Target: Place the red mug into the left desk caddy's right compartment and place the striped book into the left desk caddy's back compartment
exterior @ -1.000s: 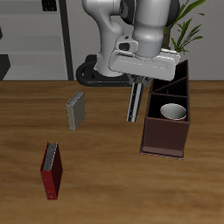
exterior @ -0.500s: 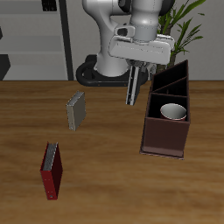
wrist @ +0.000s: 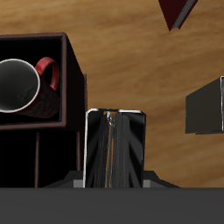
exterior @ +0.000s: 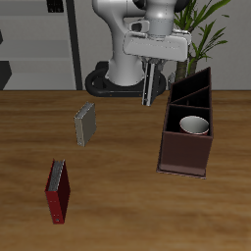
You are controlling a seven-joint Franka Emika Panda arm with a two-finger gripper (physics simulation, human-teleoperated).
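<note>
**A:** where's the tool (exterior: 150, 65) at?

**B:** up in the air, pinching the striped book (exterior: 148, 88) by its top edge. The book hangs upright below it, clear of the desk (exterior: 118, 196), just beside the left desk caddy (exterior: 186, 147) and toward its back end.

**A:** and the red mug (wrist: 22, 85)?

**B:** sitting upright in the caddy's right compartment (exterior: 192, 125), handle near the wall. A red book (exterior: 59, 191) and a grey-beige book (exterior: 86, 125) stand on the desk, well apart from the caddy.
</note>
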